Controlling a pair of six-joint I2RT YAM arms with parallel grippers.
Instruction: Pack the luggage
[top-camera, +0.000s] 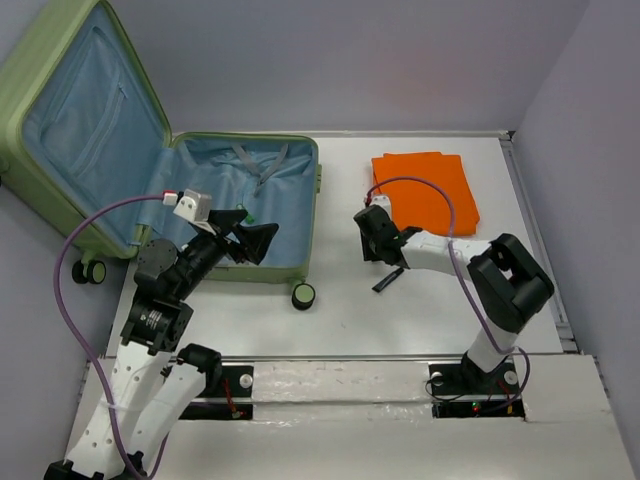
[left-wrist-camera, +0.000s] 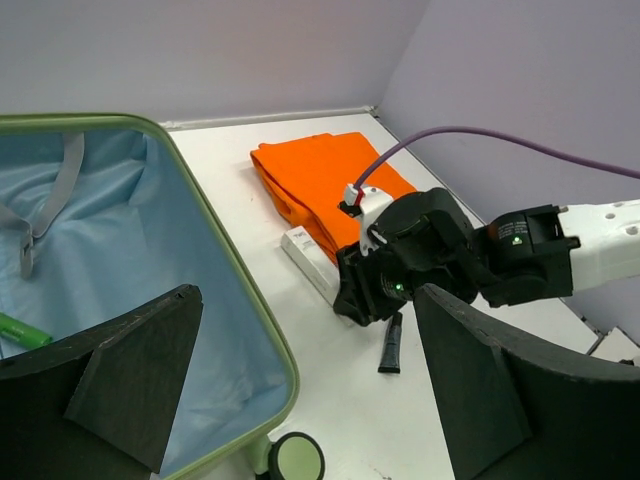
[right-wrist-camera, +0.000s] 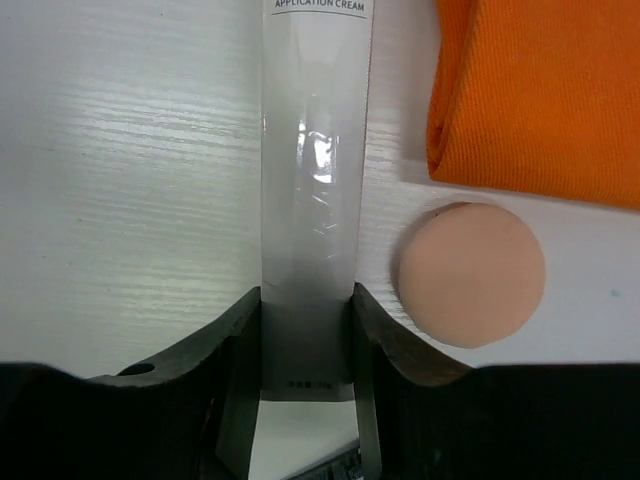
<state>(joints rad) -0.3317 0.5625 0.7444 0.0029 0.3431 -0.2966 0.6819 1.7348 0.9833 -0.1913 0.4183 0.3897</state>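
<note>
The pale green luggage (top-camera: 300, 150) lies open at the left, its lid (top-camera: 75, 120) raised and its blue lining showing. It also shows in the left wrist view (left-wrist-camera: 240, 290). My left gripper (top-camera: 258, 243) is open and empty, high above the near part of the case. My right gripper (top-camera: 375, 235) is low on the table beside the folded orange cloth (top-camera: 425, 190). Its jaws are closed (right-wrist-camera: 305, 300) on the end of a long white cream box (right-wrist-camera: 312, 160) that lies flat on the table (left-wrist-camera: 310, 262).
A round pink puff (right-wrist-camera: 470, 275) lies right of the box, by the cloth's edge (right-wrist-camera: 540, 90). A black tube (top-camera: 385, 280) (left-wrist-camera: 390, 343) lies just in front of the right gripper. A green item (left-wrist-camera: 20, 330) lies in the case. A wheel (top-camera: 303, 295) sticks out at the case's near corner.
</note>
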